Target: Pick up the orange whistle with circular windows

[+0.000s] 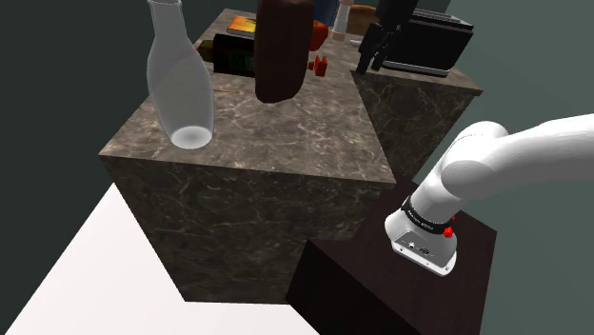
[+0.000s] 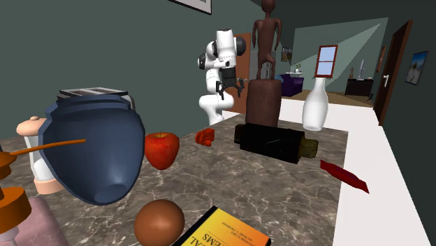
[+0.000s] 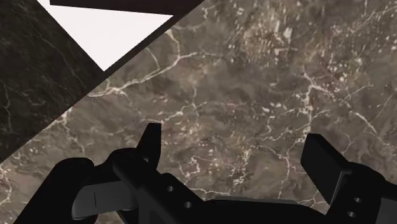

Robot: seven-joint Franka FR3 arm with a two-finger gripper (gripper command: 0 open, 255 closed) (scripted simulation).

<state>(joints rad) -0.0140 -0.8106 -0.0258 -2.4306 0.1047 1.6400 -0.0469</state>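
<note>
Over in the shoulder view, the marble bench (image 1: 286,128) has a clear glass vase (image 1: 181,81) towards that view's left, with a dark brown statue (image 1: 281,52) just beside it. The little orange whistle (image 1: 320,65) sits on the bench just to the right of the statue, and an apple (image 1: 317,36) is close behind it. The white arm (image 1: 504,157) hangs above the dark stand (image 1: 381,285) at lower right, well apart from the whistle.

Second exterior view: the whistle (image 2: 205,136) lies on the bench between the red apple and a dark bottle (image 2: 274,142) lying on its side. The statue stands right behind that bottle. The arm is further back, past the whistle.

Wrist view: the fingers (image 3: 324,162) are spread wide apart with nothing between them, just bare marble underneath. Past the bench edge you can see white floor (image 3: 114,32).
</note>
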